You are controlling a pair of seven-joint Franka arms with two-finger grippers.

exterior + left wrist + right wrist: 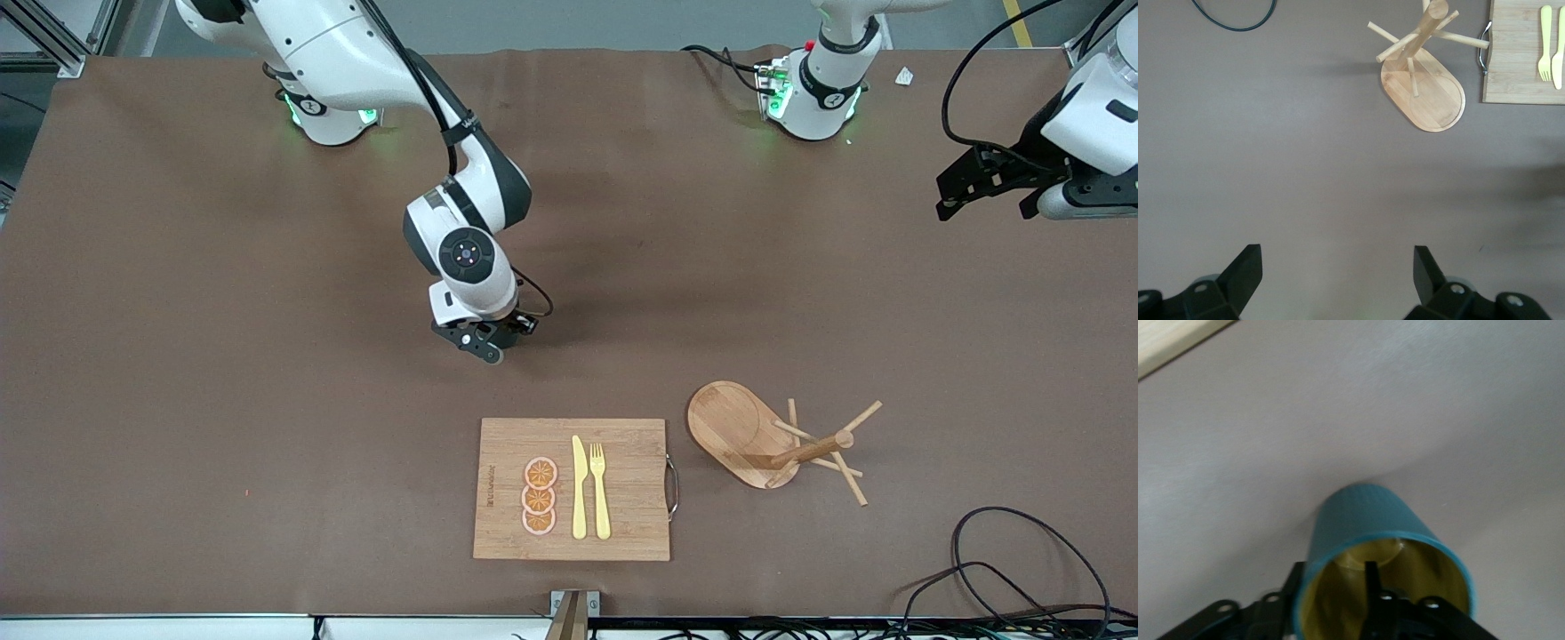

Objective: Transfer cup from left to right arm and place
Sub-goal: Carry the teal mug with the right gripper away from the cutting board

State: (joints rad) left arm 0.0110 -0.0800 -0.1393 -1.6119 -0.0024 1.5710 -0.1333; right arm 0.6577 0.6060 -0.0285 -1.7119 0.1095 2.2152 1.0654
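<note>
One wrist view shows cup.

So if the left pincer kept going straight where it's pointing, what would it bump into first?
Probably just the bare brown table. The left pincer is open, empty and aimed down at it. The wooden peg rack sits off to one side of that line.

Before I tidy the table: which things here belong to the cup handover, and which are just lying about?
Job in hand:
- cup, one wall between the right pincer's fingers
- left pincer, open, waiting at the left arm's end of the table

Lying about:
- wooden peg rack
- cutting board
- knife
- fork
- orange slices
- cable
</note>
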